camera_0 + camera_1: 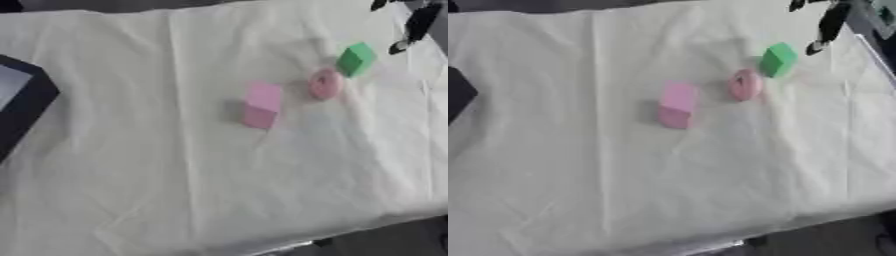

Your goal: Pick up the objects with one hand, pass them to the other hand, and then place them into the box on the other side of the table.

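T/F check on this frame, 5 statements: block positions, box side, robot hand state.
1. The green block lies on the cloth, held by nothing. True.
2. The pink block sits inside the box. False: it lies on the white cloth, apart from the box.
3. The dark box is at the left edge. True.
4. The round pink piece lies between the pink block and the green block. True.
5. The right robot hand holds the green block. False: it shows at the upper right, above the block, holding nothing visible.

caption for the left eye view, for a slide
Green block, round pink piece and pink block on white cloth.
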Controlling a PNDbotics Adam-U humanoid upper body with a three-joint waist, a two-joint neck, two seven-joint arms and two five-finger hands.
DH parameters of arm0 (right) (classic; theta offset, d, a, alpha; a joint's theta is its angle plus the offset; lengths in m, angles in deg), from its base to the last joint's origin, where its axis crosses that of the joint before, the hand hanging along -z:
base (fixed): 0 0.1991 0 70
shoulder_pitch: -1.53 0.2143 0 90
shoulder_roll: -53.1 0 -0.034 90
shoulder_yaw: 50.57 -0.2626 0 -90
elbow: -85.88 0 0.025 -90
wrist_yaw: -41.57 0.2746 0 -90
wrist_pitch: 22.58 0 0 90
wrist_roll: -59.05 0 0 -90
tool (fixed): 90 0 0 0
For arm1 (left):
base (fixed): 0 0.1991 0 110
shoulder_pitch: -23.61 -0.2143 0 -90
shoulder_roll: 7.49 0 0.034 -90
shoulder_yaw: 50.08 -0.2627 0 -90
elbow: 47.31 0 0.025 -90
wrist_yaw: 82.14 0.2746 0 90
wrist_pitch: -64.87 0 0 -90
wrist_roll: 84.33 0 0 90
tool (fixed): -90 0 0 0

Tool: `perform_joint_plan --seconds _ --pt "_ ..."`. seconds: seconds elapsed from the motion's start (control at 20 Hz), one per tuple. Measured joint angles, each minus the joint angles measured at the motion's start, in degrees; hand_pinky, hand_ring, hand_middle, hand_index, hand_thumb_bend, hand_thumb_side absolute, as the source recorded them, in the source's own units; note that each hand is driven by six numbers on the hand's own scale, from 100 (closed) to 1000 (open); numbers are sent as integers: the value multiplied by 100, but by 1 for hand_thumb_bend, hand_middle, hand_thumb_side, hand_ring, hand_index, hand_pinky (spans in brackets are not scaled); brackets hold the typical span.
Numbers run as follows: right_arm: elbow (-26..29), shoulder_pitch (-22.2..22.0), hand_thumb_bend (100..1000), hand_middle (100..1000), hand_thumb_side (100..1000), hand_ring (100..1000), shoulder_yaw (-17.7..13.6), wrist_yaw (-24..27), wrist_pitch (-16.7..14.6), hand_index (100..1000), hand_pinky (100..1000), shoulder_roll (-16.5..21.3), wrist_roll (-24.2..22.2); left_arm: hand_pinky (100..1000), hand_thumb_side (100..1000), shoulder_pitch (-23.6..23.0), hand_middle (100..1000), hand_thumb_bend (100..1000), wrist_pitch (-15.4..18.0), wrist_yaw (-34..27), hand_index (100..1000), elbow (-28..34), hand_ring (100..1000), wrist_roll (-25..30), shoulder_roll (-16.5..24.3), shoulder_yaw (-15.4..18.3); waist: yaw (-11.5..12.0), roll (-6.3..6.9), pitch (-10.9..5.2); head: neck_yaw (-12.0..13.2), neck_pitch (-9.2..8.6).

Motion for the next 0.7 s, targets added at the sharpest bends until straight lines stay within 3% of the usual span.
perform_joint_plan --seconds 0.7 --pt "-239 2 576 886 100 950 122 -124 -191 909 938 -178 -6 836 809 2 789 478 -4 0 909 30 760 1 0 -1 64 0 20 -59 0"
